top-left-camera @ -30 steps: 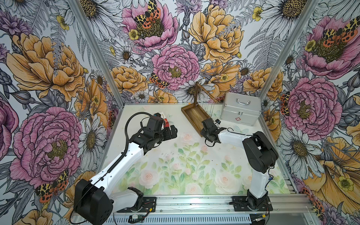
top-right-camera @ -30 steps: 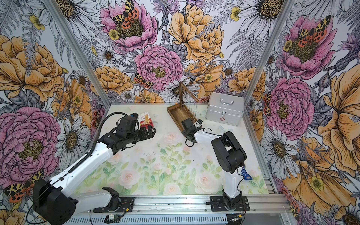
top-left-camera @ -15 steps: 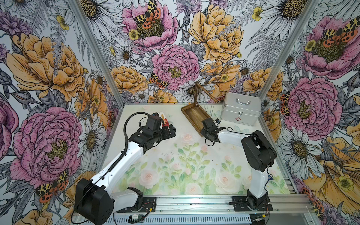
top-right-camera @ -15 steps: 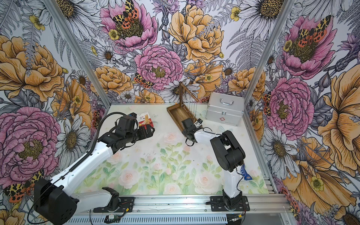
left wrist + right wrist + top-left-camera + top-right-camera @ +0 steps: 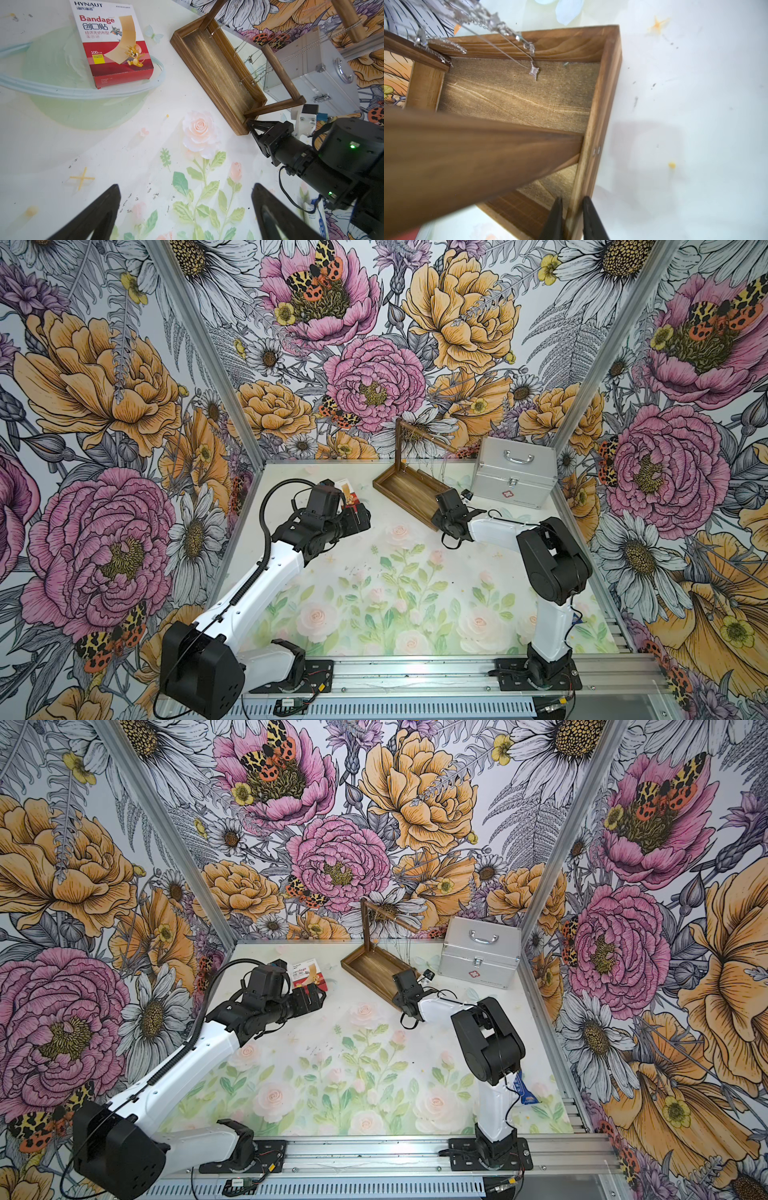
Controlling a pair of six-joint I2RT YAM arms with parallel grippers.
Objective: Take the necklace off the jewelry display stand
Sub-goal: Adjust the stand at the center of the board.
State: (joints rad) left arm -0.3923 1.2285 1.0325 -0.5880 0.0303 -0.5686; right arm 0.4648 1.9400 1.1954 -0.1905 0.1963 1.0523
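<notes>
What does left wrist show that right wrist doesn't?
Only left wrist: the bandage box, the silver case, the open left tool, and the right tool at one end of the jewelry display stand.
Only right wrist: how that tool's fingers straddle the tray's end wall.
Both: the stand's tray and post, with necklace chains hanging above it.

Bandage box (image 5: pixel 112 44) beside jewelry display stand (image 5: pixel 216 68) — right gripper (image 5: pixel 251 127) at its end.
</notes>
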